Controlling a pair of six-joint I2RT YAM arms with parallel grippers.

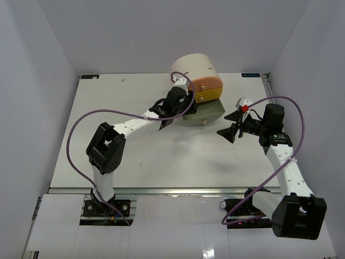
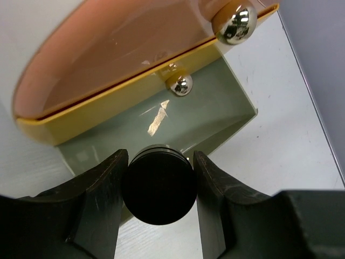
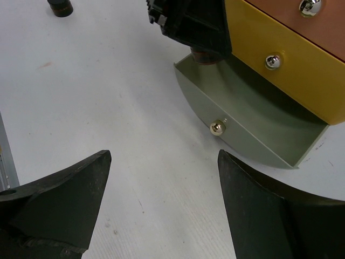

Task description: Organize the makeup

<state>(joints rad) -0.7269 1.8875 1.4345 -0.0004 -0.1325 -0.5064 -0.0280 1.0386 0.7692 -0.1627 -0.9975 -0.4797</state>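
Your left gripper (image 2: 160, 164) is clamped on a black-capped bottle (image 2: 159, 189) just over the open grey-green drawer (image 2: 215, 113), while your right gripper (image 3: 164, 156) hangs spread wide above the table (image 1: 108, 108), right of that drawer.

A white table (image 1: 108, 102) stood boxed in by plain, pale grey panels: a back wall (image 1: 135, 32), a left wall (image 1: 27, 86) and a right wall (image 1: 318, 59). A metal rail (image 1: 161, 190) ran along its near edge. Dark corner marks (image 1: 89, 76) were perhaps tape. The light was soft and even.

1 box (image 1: 195, 66), 3 drawers (image 1: 207, 110), 1 jar (image 2: 159, 183)
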